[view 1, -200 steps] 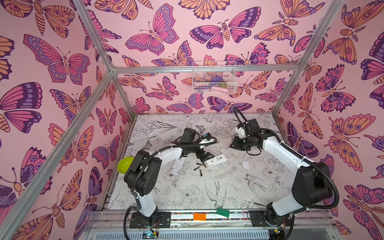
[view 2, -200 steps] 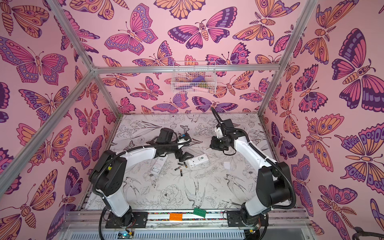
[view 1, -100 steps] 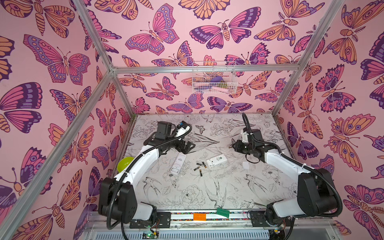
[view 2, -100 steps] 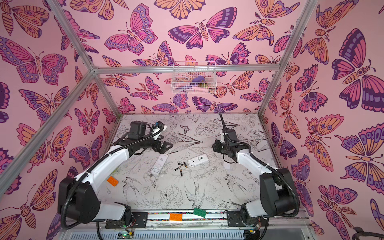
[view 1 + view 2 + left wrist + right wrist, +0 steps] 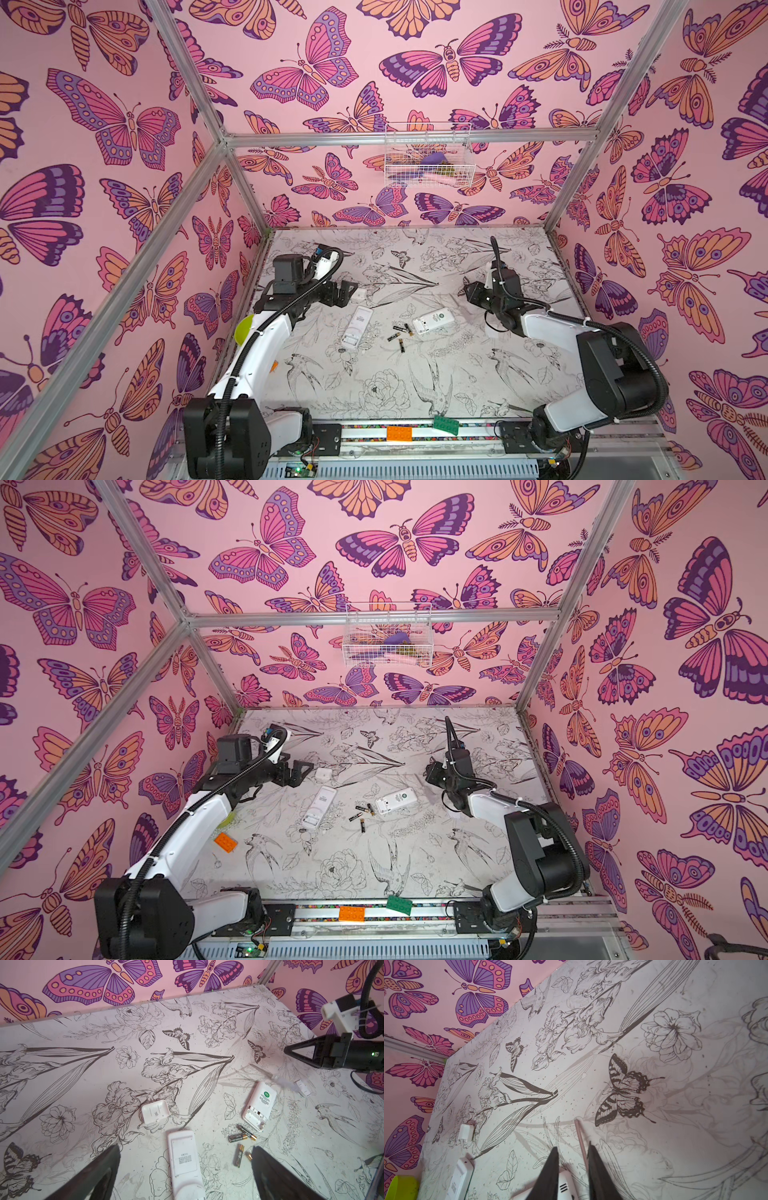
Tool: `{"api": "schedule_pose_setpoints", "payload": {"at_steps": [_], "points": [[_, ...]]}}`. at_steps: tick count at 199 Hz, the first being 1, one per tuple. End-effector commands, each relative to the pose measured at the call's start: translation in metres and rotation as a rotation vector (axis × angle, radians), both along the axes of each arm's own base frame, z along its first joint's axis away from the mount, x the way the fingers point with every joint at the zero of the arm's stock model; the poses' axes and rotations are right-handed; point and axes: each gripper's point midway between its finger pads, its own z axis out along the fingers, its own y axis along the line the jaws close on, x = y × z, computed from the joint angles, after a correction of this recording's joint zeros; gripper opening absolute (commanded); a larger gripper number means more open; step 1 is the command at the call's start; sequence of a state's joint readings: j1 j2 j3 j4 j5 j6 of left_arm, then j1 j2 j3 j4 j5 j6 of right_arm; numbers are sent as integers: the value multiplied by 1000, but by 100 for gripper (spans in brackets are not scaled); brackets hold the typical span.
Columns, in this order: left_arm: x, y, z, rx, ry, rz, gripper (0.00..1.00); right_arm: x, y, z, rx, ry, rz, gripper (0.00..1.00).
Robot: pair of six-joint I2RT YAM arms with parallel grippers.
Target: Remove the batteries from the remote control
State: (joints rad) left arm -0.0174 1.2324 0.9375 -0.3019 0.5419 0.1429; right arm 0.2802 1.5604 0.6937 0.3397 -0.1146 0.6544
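Since all four batteries (image 5: 398,333) lie loose on the table (image 5: 457,374) between the long remote (image 5: 356,326) and the short remote (image 5: 432,322), whose bay gapes empty, I judge the unloading done. My left gripper (image 5: 341,291) hangs wide open; my right gripper (image 5: 572,1145) shows a narrow gap, gripping nothing I can see.

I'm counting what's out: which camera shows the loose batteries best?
The left wrist view: the batteries lie close and sharp, four countable, one partly behind the left gripper. Both top views show them only as tiny dark sticks; the right wrist view shows none.
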Motion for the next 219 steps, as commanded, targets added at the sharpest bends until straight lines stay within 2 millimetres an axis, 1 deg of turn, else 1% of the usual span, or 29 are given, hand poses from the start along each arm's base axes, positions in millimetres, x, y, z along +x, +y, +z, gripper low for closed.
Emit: {"api": "schedule_pose_setpoints", "payload": {"at_steps": [1,17,35,45,56,58,61,77,94,115,130,149,171,183,193,198,216,219], "points": [[1,10,5,-21,-15,40,100,9,-1,-3,10,-24,-27,27],[3,19,3,-12,-15,73,100,5,-3,-8,6,-16,-29,27],[3,21,5,-8,-29,73,100,1,-2,-13,-5,-8,-13,28],[3,25,8,-16,-32,83,100,-1,-2,-12,-13,0,-2,29],[5,30,5,-8,-26,101,100,-4,-2,-13,-24,13,6,29],[5,31,4,-6,-25,104,100,-4,-2,-4,-20,-7,6,29],[5,32,3,-1,-26,105,100,-5,-3,-1,-18,-15,6,29],[6,34,1,10,-34,110,100,-8,-3,8,-27,-39,24,31],[4,37,5,-3,-44,116,100,-13,-4,17,-48,-53,40,35],[6,43,3,15,-45,139,100,-21,-9,31,-71,-84,46,48],[6,45,4,21,-61,144,100,-27,-13,43,-94,-125,48,54],[3,48,6,20,-71,153,100,-34,-21,53,-156,-148,52,58],[6,58,3,51,-75,196,100,-43,-27,66,-200,-188,54,62],[6,60,5,56,-85,208,100,-46,-30,73,-214,-225,55,65],[6,62,6,61,-93,212,100,-48,-31,78,-224,-253,59,72],[5,64,4,66,-92,217,100,-50,-31,81,-231,-263,64,77],[9,71,-1,82,-93,247,100,-56,-36,89,-268,-282,67,82],[9,72,-1,83,-96,251,100,-57,-37,91,-273,-287,66,85]]}}
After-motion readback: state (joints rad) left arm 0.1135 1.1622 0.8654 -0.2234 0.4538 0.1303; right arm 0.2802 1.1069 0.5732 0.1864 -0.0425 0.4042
